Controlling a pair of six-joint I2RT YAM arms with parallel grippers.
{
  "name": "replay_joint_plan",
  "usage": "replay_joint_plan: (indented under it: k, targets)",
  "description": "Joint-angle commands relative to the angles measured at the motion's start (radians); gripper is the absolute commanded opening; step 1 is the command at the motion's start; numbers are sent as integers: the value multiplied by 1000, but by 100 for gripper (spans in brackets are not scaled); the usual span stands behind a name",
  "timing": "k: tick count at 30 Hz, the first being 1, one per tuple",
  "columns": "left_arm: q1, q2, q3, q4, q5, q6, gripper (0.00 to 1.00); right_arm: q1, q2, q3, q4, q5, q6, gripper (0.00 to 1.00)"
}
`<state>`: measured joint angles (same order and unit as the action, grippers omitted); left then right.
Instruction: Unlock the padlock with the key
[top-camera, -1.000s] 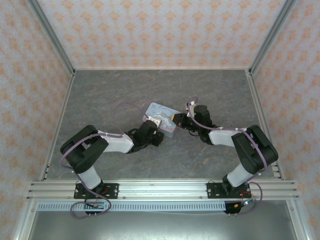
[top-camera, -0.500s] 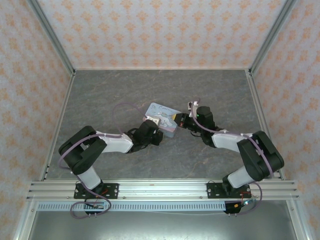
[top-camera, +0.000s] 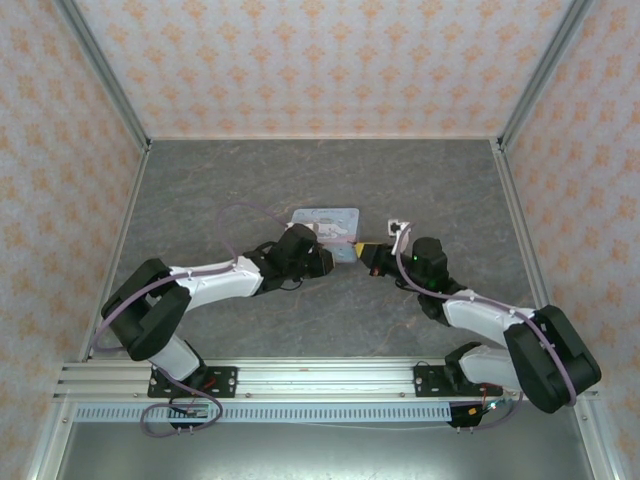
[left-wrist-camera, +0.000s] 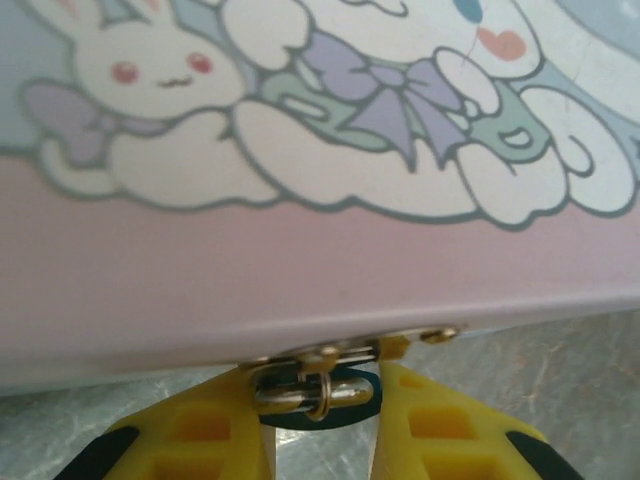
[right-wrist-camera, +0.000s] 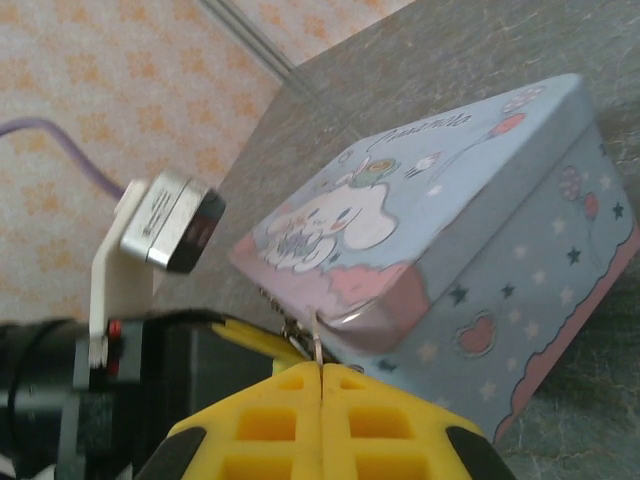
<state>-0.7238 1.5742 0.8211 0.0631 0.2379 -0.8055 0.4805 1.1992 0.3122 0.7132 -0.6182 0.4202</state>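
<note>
The tiny dark teal padlock (left-wrist-camera: 329, 416) hangs by its silvery shackle (left-wrist-camera: 300, 393) from the hasp at the front edge of the pale blue-and-pink cartoon tin (left-wrist-camera: 300, 200). My left gripper (left-wrist-camera: 322, 402) has a yellow finger against each side of the lock body and is shut on it. My right gripper (right-wrist-camera: 320, 368) is shut on the key (right-wrist-camera: 315, 338). Its thin silvery blade sticks up between the fingertips toward the tin's corner (right-wrist-camera: 380, 300). From above, the left gripper (top-camera: 338, 250) and the right gripper (top-camera: 366, 250) meet at the tin's (top-camera: 325, 217) near right corner.
The tin rests on the grey marbled table (top-camera: 220, 190), enclosed by patterned walls and metal posts (top-camera: 100, 70). The left arm's wrist camera (right-wrist-camera: 165, 222) sits close beside the right gripper's fingers. Both forearms lie low across the table's near half.
The tin has turned to lie square to the camera. The left gripper has closed in on the padlock. The right arm has swung nearer and lower, with its gripper staying by the tin's corner.
</note>
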Motion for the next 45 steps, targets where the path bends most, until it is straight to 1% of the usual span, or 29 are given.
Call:
replay_joint_plan:
  k: [1, 6, 9, 13, 17, 25, 31, 34, 45]
  targets:
    - [24, -25, 43, 1, 59, -99, 10, 27, -38, -46, 110, -18, -80, 0]
    - [50, -20, 31, 39, 103, -151, 9, 42, -21, -124, 228, -2, -98, 0]
    - [58, -18, 24, 56, 118, -171, 9, 50, -21, -134, 239, 0, -107, 0]
    - [64, -17, 21, 65, 134, -199, 8, 61, 34, -128, 249, -1, -107, 0]
    - [67, -19, 20, 94, 165, -255, 8, 72, 100, -127, 326, 4, -85, 0]
    - [74, -50, 11, 113, 182, -369, 6, 95, 244, -95, 459, 4, -49, 0]
    - [75, -48, -21, 170, 185, -469, 4, 95, 278, -99, 501, 30, -32, 0]
    - [76, -46, -23, 171, 185, -482, 4, 95, 277, -98, 509, 46, -25, 0]
    - [77, -42, -23, 195, 207, -515, 3, 95, 327, -73, 546, 43, 13, 0]
